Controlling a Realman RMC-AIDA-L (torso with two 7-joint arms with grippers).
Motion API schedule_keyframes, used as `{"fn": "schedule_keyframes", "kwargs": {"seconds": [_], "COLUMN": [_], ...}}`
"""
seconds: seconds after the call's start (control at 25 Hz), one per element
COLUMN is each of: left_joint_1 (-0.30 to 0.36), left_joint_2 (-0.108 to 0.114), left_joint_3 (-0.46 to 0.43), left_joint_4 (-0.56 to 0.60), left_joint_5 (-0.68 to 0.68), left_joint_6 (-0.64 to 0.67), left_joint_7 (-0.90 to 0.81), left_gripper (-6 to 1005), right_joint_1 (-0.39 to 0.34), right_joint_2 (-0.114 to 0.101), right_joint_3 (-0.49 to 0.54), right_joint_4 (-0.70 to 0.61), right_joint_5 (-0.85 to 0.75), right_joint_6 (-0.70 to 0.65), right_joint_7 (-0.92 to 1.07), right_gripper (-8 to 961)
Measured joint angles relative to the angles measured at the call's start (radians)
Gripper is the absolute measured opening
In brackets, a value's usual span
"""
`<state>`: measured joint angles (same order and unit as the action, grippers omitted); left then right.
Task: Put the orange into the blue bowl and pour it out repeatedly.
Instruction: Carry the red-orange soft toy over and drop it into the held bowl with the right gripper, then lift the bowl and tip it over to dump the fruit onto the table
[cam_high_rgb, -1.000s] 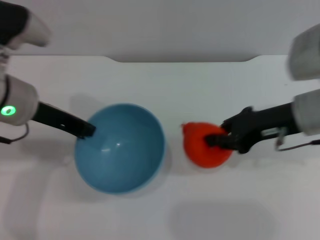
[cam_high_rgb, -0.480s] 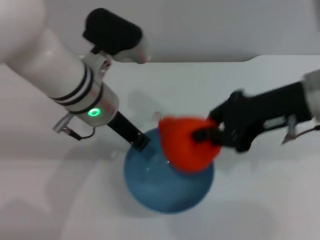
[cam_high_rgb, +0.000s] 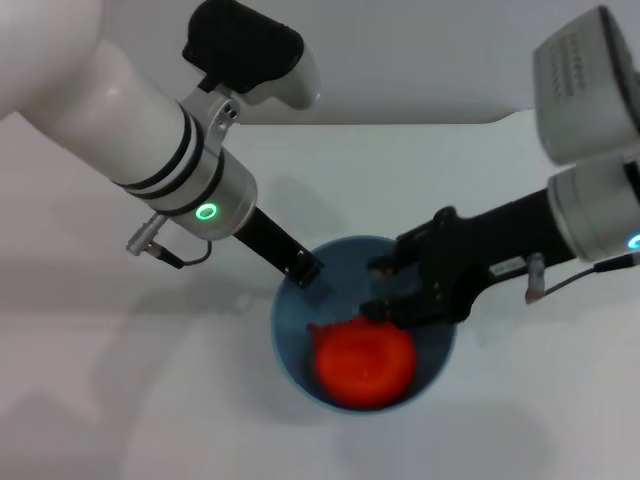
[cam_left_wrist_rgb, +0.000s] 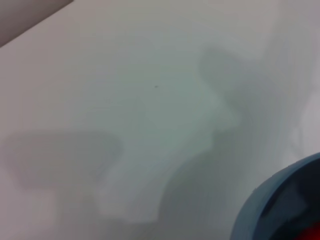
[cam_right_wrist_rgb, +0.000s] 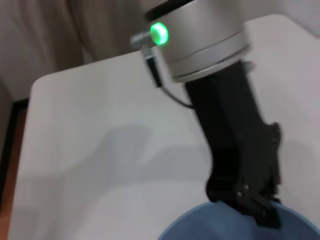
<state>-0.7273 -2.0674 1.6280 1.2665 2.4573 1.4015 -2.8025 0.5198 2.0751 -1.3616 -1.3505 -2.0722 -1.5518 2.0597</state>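
The blue bowl is held just above the middle of the white table, and the orange lies inside it against the near wall. My left gripper reaches in from the upper left and is shut on the bowl's far-left rim. The right wrist view shows that left gripper clamped over the bowl's rim. My right gripper hovers over the bowl just beyond the orange, open, with nothing between its fingers. In the left wrist view only the bowl's edge and a sliver of the orange show.
The white table ends at a back edge against a pale wall. Both forearms slant in over the table from the upper left and the right. The right wrist view shows the table's side edge beside brown floor.
The right gripper lifted the orange from the table to the right of the bowl, carried it over the bowl and let it go. The left gripper carried the bowl rightward.
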Motion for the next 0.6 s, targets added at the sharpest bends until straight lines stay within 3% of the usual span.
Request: {"fn": "schedule_keyframes", "kwargs": {"seconds": [0.16, 0.24, 0.28, 0.36, 0.48, 0.6], "left_joint_1": [0.055, 0.145, 0.145, 0.210, 0.341, 0.494], "left_joint_2": [0.005, 0.006, 0.006, 0.006, 0.006, 0.006], "left_joint_3": [-0.008, -0.018, -0.018, -0.015, 0.020, 0.126], "left_joint_4": [0.051, 0.150, 0.150, 0.228, 0.349, 0.416], "left_joint_5": [0.056, 0.135, 0.135, 0.182, 0.246, 0.353], "left_joint_6": [-0.058, -0.139, -0.139, -0.210, -0.386, -0.688], "left_joint_7": [-0.003, -0.004, -0.004, -0.003, 0.006, 0.028], "left_gripper": [-3, -3, -3, -3, -3, -3], "right_joint_1": [-0.023, -0.035, -0.044, -0.058, -0.072, -0.075], "right_joint_2": [0.000, -0.001, -0.002, -0.002, -0.004, -0.006], "right_joint_3": [0.107, 0.181, 0.231, 0.302, 0.376, 0.430], "right_joint_4": [-0.011, -0.007, -0.004, 0.000, 0.018, 0.068], "right_joint_5": [-0.004, -0.010, -0.023, -0.066, -0.165, -0.219], "right_joint_6": [0.006, 0.006, 0.005, 0.000, -0.005, -0.009], "right_joint_7": [0.073, 0.124, 0.150, 0.194, 0.255, 0.268], "right_gripper": [408, 437, 447, 465, 484, 484]}}
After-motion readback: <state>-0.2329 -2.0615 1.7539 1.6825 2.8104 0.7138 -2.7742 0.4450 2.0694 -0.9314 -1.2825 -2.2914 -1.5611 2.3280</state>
